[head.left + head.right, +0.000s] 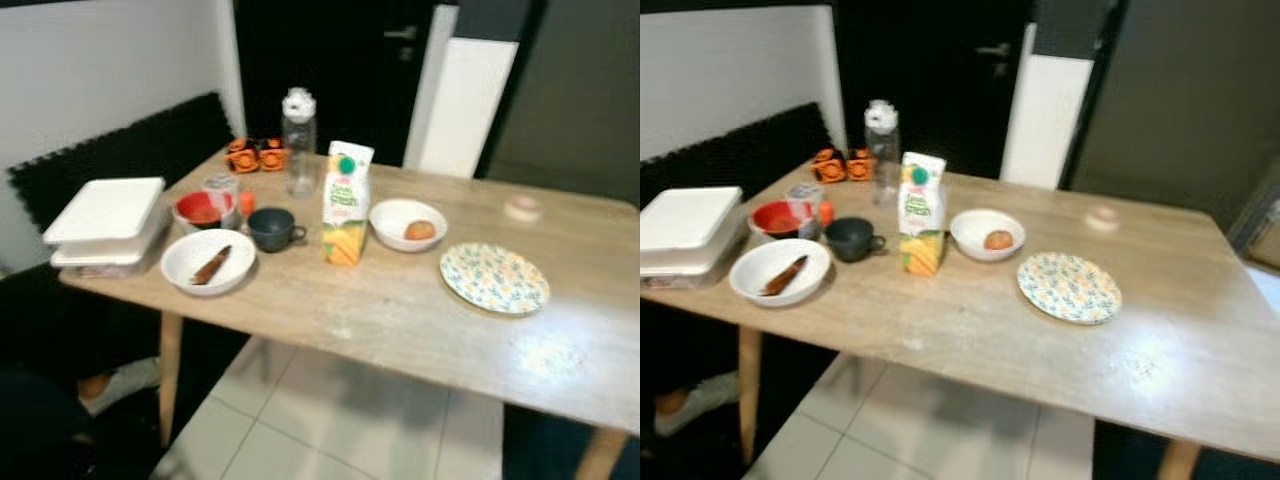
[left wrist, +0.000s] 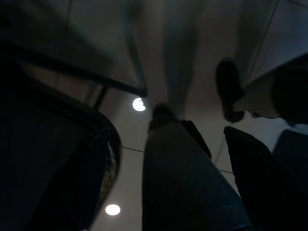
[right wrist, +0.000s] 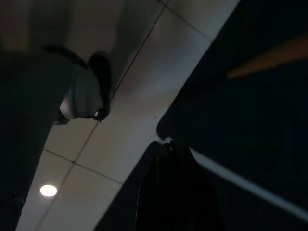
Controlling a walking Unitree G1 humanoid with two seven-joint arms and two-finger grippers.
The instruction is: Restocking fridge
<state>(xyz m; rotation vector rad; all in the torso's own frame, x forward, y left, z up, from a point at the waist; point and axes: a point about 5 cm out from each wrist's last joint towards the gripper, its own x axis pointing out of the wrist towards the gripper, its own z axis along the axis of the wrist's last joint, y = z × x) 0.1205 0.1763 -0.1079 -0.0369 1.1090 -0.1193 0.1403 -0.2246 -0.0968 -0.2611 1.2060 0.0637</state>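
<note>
Standing off from the table (image 1: 420, 310), approach step in hand. Juice carton (image 1: 346, 203) upright mid-table, between mug (image 1: 273, 229) and bowl (image 1: 406, 224). Both arms hang idle; left gripper open, right one closed. Next: close in, raise one gripper to the carton.

Wooden table (image 1: 400, 310); juice carton (image 1: 346, 203), bowls, dark mug (image 1: 272, 229), patterned plate (image 1: 494, 278), bottle (image 1: 298, 142), stacked white containers (image 1: 107, 224)
</note>
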